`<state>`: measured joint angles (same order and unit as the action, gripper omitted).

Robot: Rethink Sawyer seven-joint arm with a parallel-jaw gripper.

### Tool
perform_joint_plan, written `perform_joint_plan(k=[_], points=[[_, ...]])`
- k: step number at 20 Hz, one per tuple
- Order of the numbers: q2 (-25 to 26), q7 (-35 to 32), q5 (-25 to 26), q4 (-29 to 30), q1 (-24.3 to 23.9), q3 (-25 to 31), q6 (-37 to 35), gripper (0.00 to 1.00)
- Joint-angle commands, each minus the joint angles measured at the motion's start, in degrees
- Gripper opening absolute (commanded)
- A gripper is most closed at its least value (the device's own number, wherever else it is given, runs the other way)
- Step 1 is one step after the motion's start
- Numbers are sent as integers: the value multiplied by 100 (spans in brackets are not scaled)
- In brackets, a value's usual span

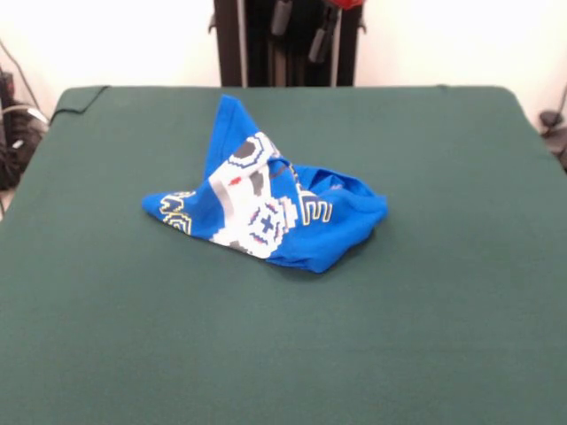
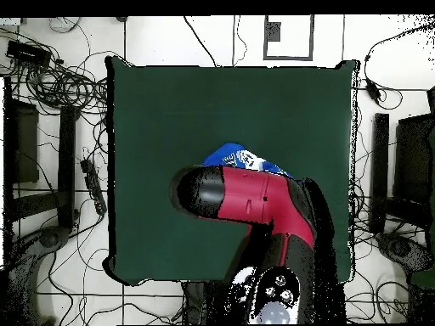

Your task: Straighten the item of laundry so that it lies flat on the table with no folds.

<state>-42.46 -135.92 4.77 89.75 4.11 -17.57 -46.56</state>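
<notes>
front: T-shirt (image 1: pixel 266 212) crumpled mid-table (image 1: pixel 443 310), peak pointing far side; gripper (image 1: pixel 306 31) barely seen at top, grip state can't tell | overhead: arm (image 2: pixel 255 199) covering shirt | step: pre-grasp; next: pick edge, pull outward

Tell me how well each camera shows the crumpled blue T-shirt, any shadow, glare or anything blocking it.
Front view: the crumpled bright blue T-shirt is fully visible under soft, even light, with only a faint shadow at its near right edge on the dark green felt table and no glare. Overhead view: the red and black robot arm covers most of the shirt, leaving only a small blue part.
</notes>
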Motion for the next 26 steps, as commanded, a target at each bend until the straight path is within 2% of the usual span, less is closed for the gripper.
perform_joint_plan(k=[1,13,18,21,26], points=[[-54,-802,-9,-29,371,273,408,100],[482,-1458,-514,367,552,515,2398,100],[655,-1535,-874,714,511,619,2932,100],[839,-1637,-1045,778,621,499,3399,100],[1225,-1637,-1252,569,1017,-80,3812,100]])
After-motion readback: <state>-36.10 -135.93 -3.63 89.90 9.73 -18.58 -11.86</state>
